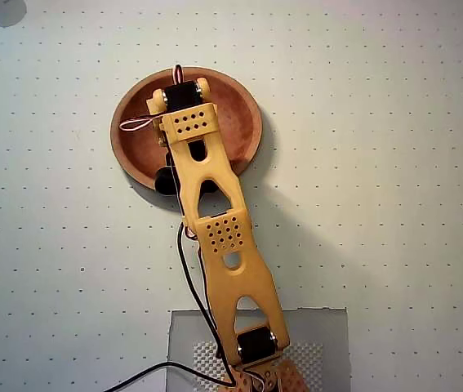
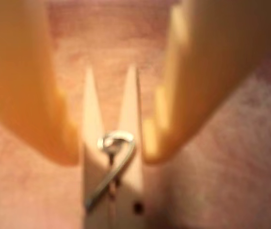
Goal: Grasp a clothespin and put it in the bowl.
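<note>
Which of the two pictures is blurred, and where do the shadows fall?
Wrist view: close and soft; the yellow tool fingers are blurred, the light-wood spring clothespin slightly sharper. Overhead view: sharp, evenly lit; a shadow lies below and right of the round reddish-brown wooden bowl.

Yellow perforated arm [image 1: 215, 204], black servos, cables

The arm [image 1: 215, 220] stretches over the bowl [image 1: 247, 122], covering its middle and near rim; only its left and right inner sides lie open. Around the bowl, the dotted mat [image 1: 394, 196] is bare above, left and right.
</note>
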### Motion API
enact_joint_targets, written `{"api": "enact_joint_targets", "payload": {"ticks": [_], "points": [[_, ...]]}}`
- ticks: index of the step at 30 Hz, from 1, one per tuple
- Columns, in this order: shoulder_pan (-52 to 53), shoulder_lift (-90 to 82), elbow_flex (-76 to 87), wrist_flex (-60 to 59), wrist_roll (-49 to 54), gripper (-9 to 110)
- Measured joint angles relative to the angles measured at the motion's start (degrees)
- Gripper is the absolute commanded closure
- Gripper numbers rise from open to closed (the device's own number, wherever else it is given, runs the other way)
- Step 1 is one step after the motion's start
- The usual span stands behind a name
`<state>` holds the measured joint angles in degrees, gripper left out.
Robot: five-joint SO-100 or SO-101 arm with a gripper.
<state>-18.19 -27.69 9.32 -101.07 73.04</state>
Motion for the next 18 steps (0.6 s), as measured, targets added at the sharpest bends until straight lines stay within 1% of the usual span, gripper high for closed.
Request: {"api": "enact_joint_targets", "payload": {"ticks": [3, 11, 18], "points": [[0.0, 0.0, 0.0, 0.0, 0.0, 78], [0.0, 0.0, 0.0, 0.0, 0.0, 78], [0.0, -0.5, 0.0, 0.0, -2.4, 78]]}}
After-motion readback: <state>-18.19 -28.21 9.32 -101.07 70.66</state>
